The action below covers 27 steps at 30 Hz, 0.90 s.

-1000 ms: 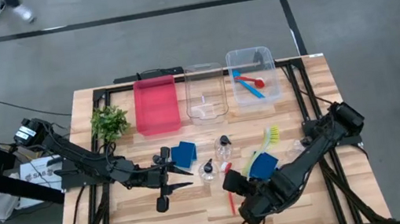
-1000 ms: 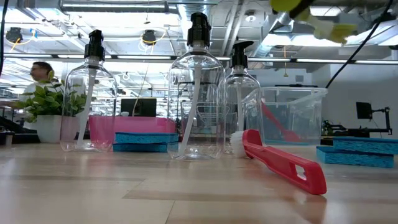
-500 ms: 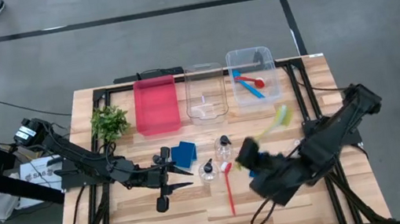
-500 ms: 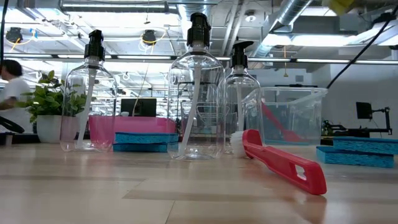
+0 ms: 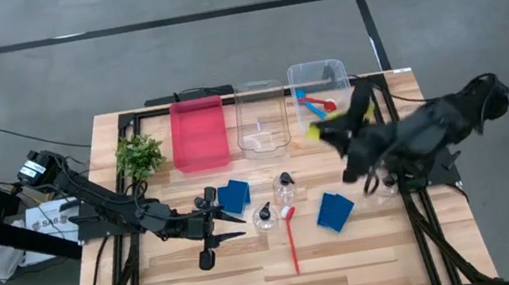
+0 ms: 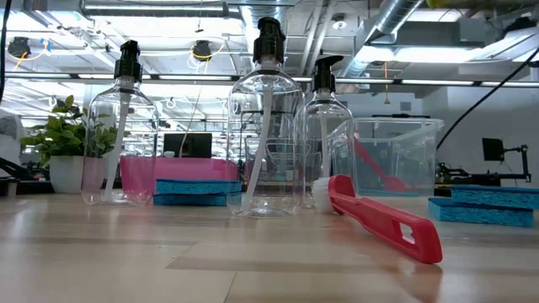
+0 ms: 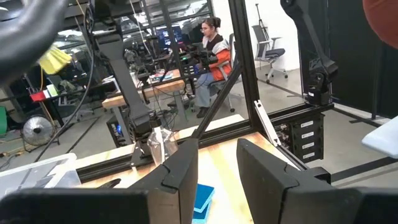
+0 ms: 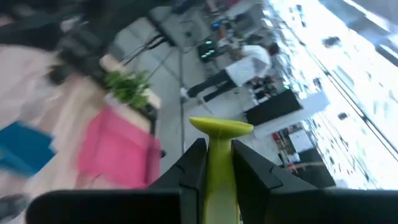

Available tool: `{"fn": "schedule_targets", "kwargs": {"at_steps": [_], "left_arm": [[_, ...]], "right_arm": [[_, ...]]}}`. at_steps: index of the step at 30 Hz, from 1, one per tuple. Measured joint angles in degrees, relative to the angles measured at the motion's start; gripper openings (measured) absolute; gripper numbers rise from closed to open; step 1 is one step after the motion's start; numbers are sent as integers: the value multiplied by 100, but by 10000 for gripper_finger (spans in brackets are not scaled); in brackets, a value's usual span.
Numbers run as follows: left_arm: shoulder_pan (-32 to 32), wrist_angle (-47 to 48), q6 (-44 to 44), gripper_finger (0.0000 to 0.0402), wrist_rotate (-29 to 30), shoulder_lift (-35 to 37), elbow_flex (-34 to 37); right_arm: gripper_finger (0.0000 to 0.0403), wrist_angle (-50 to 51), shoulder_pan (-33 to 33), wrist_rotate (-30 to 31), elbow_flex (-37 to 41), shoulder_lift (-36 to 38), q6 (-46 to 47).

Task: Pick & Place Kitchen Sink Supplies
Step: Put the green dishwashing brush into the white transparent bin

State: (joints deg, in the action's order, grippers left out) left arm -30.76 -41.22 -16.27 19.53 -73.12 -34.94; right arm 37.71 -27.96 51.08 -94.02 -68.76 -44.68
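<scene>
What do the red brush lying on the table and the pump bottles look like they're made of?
Red brush: seemingly moulded plastic with a smooth, slightly glossy surface.
Pump bottles: clear plastic, probably, since the room shows through them; their black pump tops look like matte plastic.

The floor (image 5: 221,56) is grey with dark lines. Pipes (image 6: 396,25) and lights (image 6: 168,77) hang from the ceiling. Far off, a person (image 7: 214,53) sits at a desk (image 7: 149,84), near an office chair (image 7: 270,53). A screen (image 6: 187,145) stands behind.

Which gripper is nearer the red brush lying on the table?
Left. The left gripper is raised above the table, to the left of the red brush; the right gripper is up by the bins.
</scene>
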Motion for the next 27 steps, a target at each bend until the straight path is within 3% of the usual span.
{"fn": "schedule_targets", "kwargs": {"at_steps": [11,21,27], "left_arm": [[1,-2,0,113,0,0,0],[0,-18,0,113,0,0,0],[1,-18,0,113,0,0,0]], "right_arm": [[52,-1268,1175,30,0,298,110],[52,-1509,2759,-29,145,300,878],[52,-1817,3808,-603,642,288,1689]]}}
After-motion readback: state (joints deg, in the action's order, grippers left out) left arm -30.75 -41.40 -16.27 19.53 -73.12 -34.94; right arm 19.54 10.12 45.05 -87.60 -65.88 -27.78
